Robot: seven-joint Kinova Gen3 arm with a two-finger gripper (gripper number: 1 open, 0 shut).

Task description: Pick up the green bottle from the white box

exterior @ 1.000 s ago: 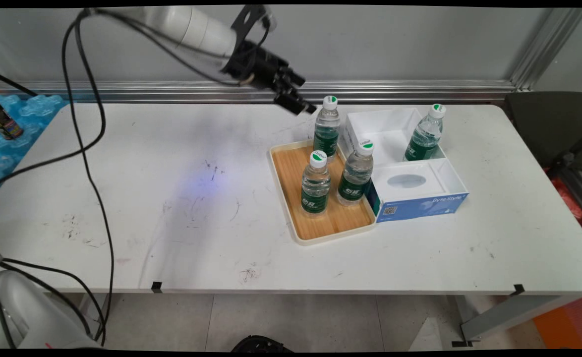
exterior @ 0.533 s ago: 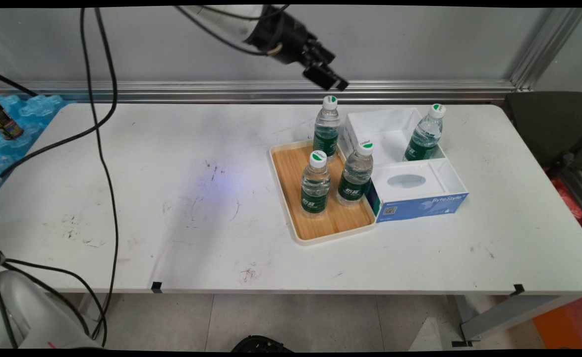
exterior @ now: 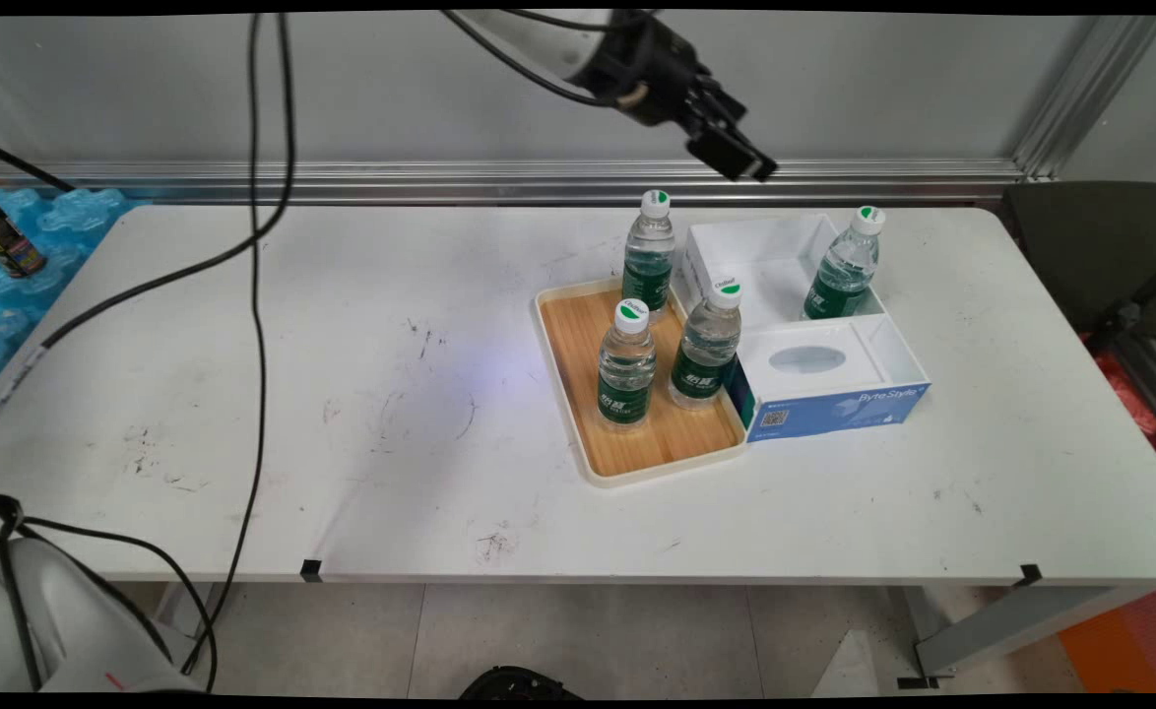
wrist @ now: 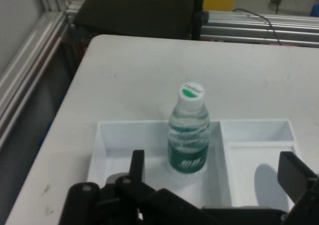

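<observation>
My gripper (exterior: 750, 167) hangs open and holds nothing, high over the table's far side, above the back edge of a white open box (exterior: 755, 246). In that box's right corner stands a clear water bottle (exterior: 844, 261) with a green label and white cap. The hand view looks down on this bottle (wrist: 188, 130) in the box's compartment (wrist: 107, 145), framed between my gripper's (wrist: 214, 172) spread fingers (wrist: 137, 165). Left of the box lies a wooden tray (exterior: 578, 394) with two bottles (exterior: 626, 364) (exterior: 707, 345) on it. A third bottle (exterior: 649, 251) stands at the tray's far corner.
A blue and white tissue box (exterior: 834, 404) sits against the white box's near side. Black cables (exterior: 258, 295) hang over the table's left half. A can (exterior: 7, 236) on blue packaging is at the far left, a dark chair (exterior: 1090, 246) at the right end.
My gripper has risen and swung to the right, from beside the far bottle's cap to above the white box. The cables have followed to the right. Bottles, tray and boxes are unmoved.
</observation>
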